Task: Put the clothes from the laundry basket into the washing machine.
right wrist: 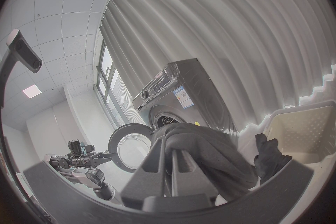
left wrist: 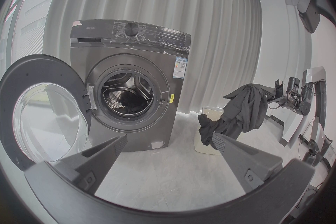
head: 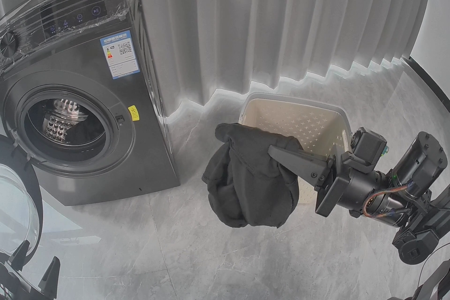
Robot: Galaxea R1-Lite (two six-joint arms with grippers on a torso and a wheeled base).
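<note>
A grey stone-look floor [head: 262, 258] carries a washing machine [head: 140, 160] and a cream laundry basket [head: 300, 120], standing near each other but apart.

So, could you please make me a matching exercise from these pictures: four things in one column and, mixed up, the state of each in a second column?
Things:
1. washing machine door
2. dark garment
3. laundry basket
4. left gripper

States:
a. jaws apart, holding nothing
b. stands in front of the curtain
c. swung wide open
d. hangs from the shut right gripper

Pairs: 1-c, 2-d, 3-b, 4-a.
</note>
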